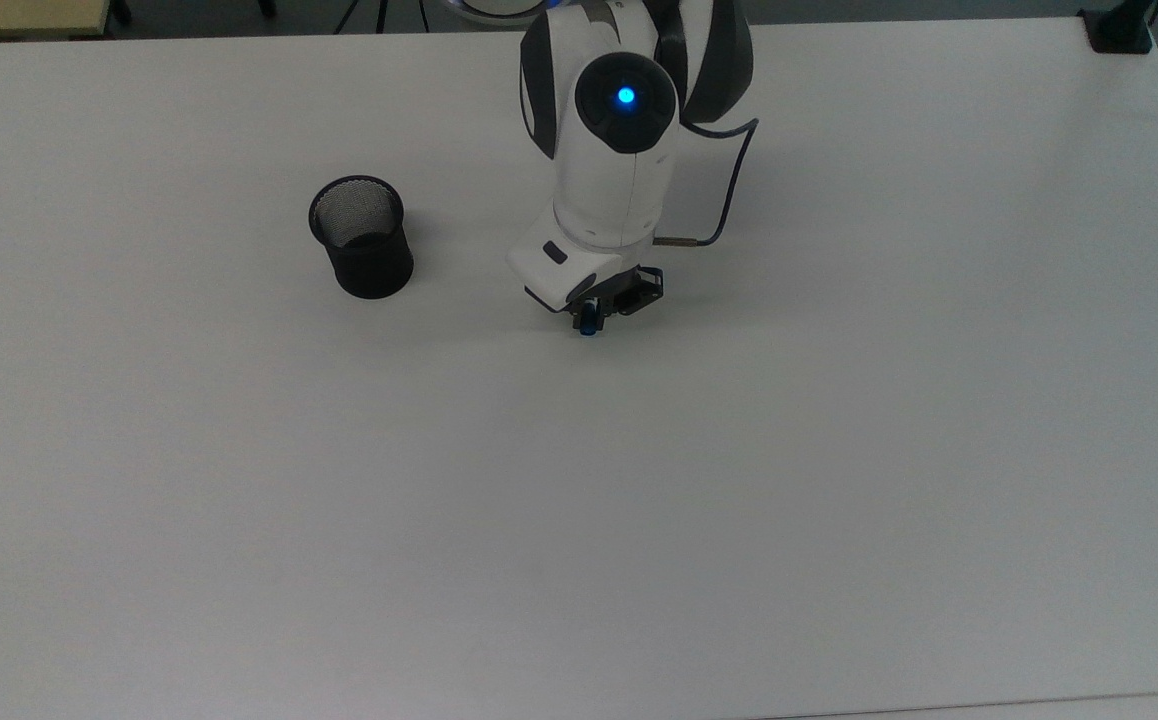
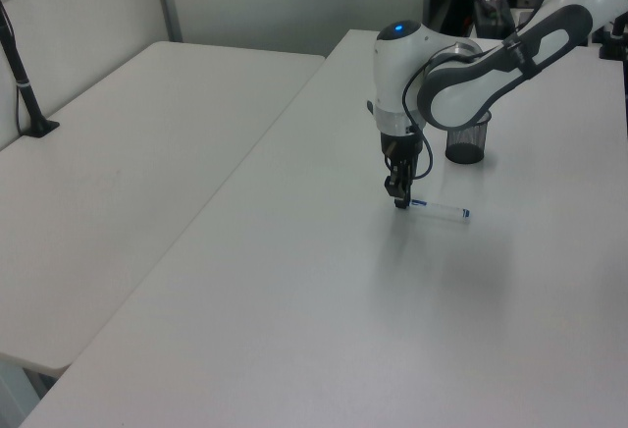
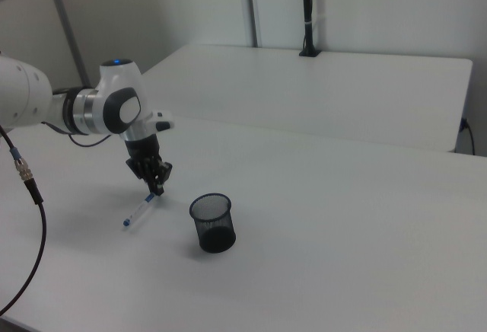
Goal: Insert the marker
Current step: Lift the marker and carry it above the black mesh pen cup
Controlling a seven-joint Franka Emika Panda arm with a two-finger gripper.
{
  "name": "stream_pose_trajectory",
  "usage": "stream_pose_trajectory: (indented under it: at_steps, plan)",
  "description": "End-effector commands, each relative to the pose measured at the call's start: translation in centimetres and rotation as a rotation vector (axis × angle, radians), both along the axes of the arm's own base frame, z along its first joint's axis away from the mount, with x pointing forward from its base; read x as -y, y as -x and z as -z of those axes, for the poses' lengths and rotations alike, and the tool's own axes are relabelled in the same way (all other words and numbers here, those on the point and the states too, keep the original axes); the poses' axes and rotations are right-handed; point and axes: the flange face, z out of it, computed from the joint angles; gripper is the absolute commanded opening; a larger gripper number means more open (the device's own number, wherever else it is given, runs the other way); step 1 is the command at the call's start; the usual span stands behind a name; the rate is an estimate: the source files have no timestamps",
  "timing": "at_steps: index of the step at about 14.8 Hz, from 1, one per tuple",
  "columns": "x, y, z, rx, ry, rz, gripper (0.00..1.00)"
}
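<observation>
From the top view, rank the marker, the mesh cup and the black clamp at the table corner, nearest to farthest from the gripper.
1. The marker: right at the gripper, its blue cap poking out below.
2. The mesh cup: off to the top view's left, upright.
3. The black clamp: far corner at the top view's upper right.
</observation>
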Motion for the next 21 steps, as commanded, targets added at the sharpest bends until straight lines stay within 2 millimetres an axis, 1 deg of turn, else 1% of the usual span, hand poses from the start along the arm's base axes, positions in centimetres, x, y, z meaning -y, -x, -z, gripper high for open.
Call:
stream_pose_trajectory:
  at_steps: [1,2,4,5,6,7,8,10,11,13,15,16,18,20,21]
  plan:
    - [2.7,1.1,-7.9,0.046,-0.005,0.050,0.06]
    - [3.8,1.5,-10.4,0.067,-0.010,0.063,0.06]
    - [6.6,2.2,-14.9,0.120,-0.021,0.099,0.06]
    - [8.0,2.5,-16.5,0.147,-0.024,0.104,0.06]
    - [10.0,3.1,-18.2,0.176,-0.025,0.095,0.06]
    - [11.4,3.8,-18.7,0.186,-0.023,0.087,0.06]
    - [13.3,5.1,-19.1,0.234,-0.023,0.069,0.06]
    - [15.0,7.1,-18.1,0.317,-0.025,0.067,0.06]
    - [16.6,7.8,-17.6,0.377,-0.020,0.069,0.06]
    - [18.5,7.9,-17.1,0.413,-0.008,0.067,0.07]
    - [20.7,8.0,-16.9,0.472,0.011,0.063,0.07]
    - [21.5,8.1,-16.6,0.502,0.019,0.061,0.07]
    - [22.1,8.1,-15.6,0.559,0.033,0.041,0.07]
    - [23.0,8.1,-15.0,0.573,0.044,0.038,0.07]
    - [22.9,8.0,-14.5,0.563,0.043,0.035,0.07]
